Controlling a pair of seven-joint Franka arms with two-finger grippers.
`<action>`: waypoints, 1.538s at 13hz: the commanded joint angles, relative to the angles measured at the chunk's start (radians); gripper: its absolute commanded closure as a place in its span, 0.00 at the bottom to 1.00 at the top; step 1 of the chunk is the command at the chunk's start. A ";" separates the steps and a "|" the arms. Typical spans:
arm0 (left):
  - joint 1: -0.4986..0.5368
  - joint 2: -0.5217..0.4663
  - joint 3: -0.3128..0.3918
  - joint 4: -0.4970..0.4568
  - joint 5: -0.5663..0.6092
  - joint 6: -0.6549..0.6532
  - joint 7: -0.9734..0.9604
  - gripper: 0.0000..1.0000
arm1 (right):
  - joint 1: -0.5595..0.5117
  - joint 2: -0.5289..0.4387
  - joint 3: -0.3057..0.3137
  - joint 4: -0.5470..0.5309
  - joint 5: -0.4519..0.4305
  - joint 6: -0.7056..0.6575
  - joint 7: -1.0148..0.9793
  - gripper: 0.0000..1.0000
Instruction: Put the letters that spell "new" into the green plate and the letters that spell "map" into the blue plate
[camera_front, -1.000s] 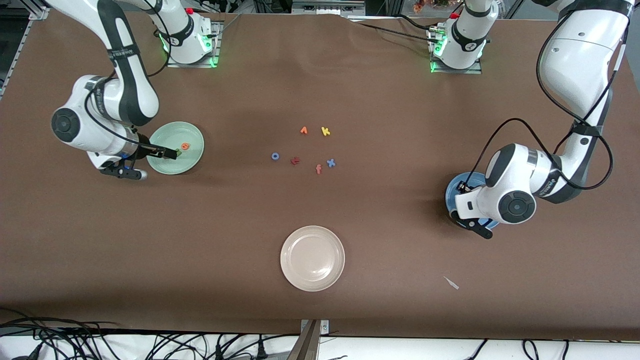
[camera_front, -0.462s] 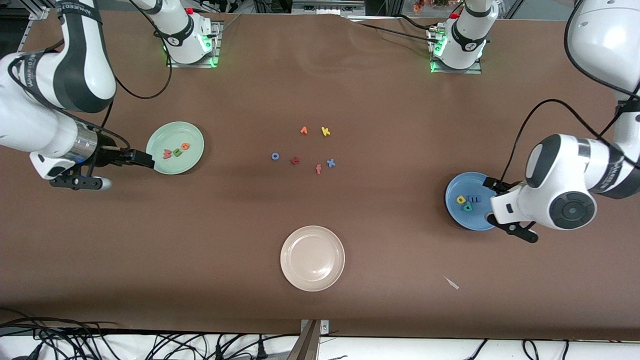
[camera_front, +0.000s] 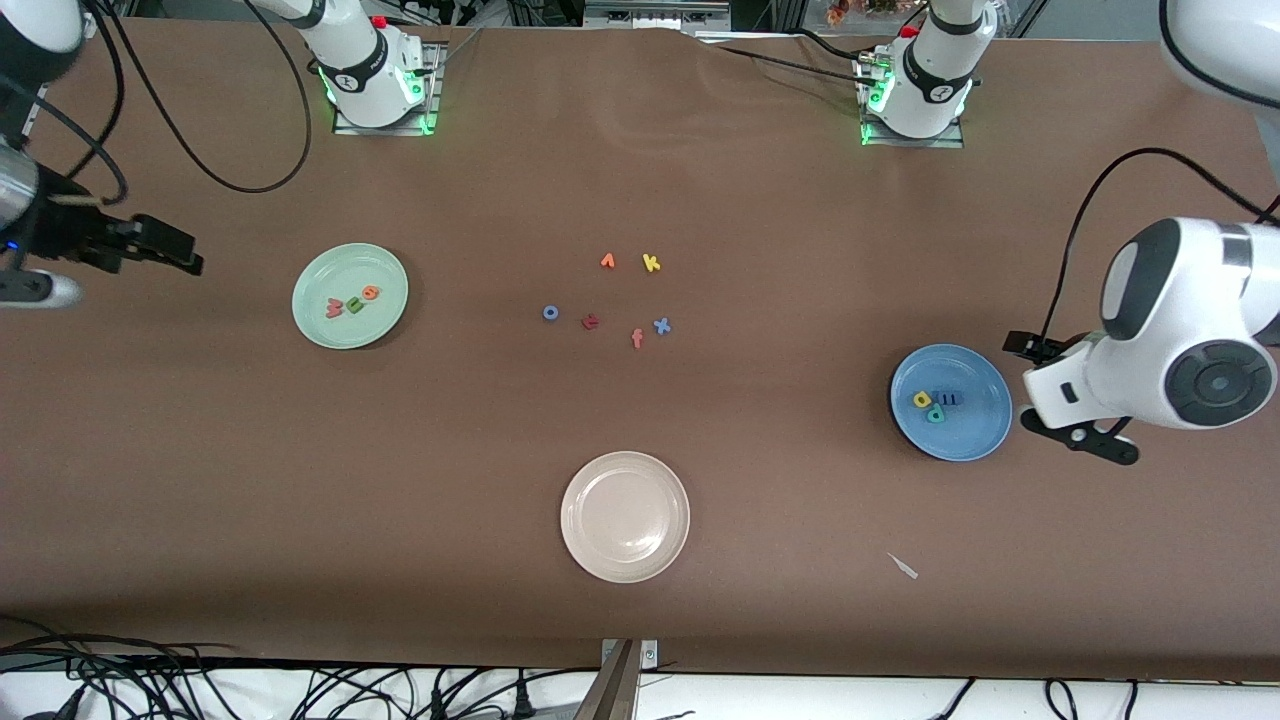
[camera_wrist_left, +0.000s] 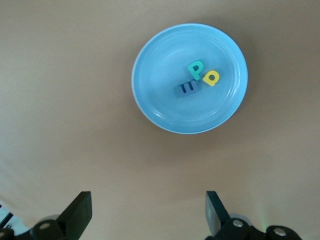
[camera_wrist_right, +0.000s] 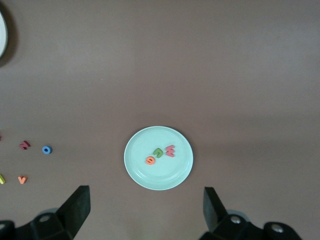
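The green plate (camera_front: 350, 270) holds the salmon-red w (camera_front: 334, 308), the green n (camera_front: 354, 305) and the orange e (camera_front: 371, 293) close together. In the blue plate (camera_front: 975, 430) lie the yellow a (camera_front: 922, 400), the teal p (camera_front: 936, 413) and the blue m (camera_front: 948, 398). My left gripper (camera_front: 1045, 395) hangs open and empty over bare table beside the blue plate (camera_wrist_left: 150, 55), toward the left arm's end. My right gripper (camera_front: 130, 275) is open and empty over the table past the green plate (camera_wrist_right: 165, 177), at the right arm's end.
A beige plate (camera_front: 625, 516) stands empty nearer the front camera. Mid-table lie loose letters: an orange one (camera_front: 607, 261), yellow k (camera_front: 651, 263), blue o (camera_front: 550, 312), dark red t (camera_front: 591, 321), salmon f (camera_front: 637, 338), blue x (camera_front: 661, 325). A white scrap (camera_front: 903, 566) lies toward the front.
Both grippers have drawn back from over their plates toward the table's ends, uncovering the letters. The letters and plates have stayed put.
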 joint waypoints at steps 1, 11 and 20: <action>-0.016 -0.236 0.080 -0.182 -0.097 0.082 -0.009 0.00 | -0.005 0.023 -0.002 0.042 -0.023 -0.058 -0.003 0.00; -0.198 -0.580 0.333 -0.333 -0.340 0.136 -0.035 0.00 | -0.005 -0.010 0.045 0.032 -0.032 -0.091 -0.003 0.00; -0.225 -0.600 0.356 -0.340 -0.417 0.116 -0.170 0.00 | -0.575 -0.123 0.585 -0.092 -0.072 0.007 -0.012 0.00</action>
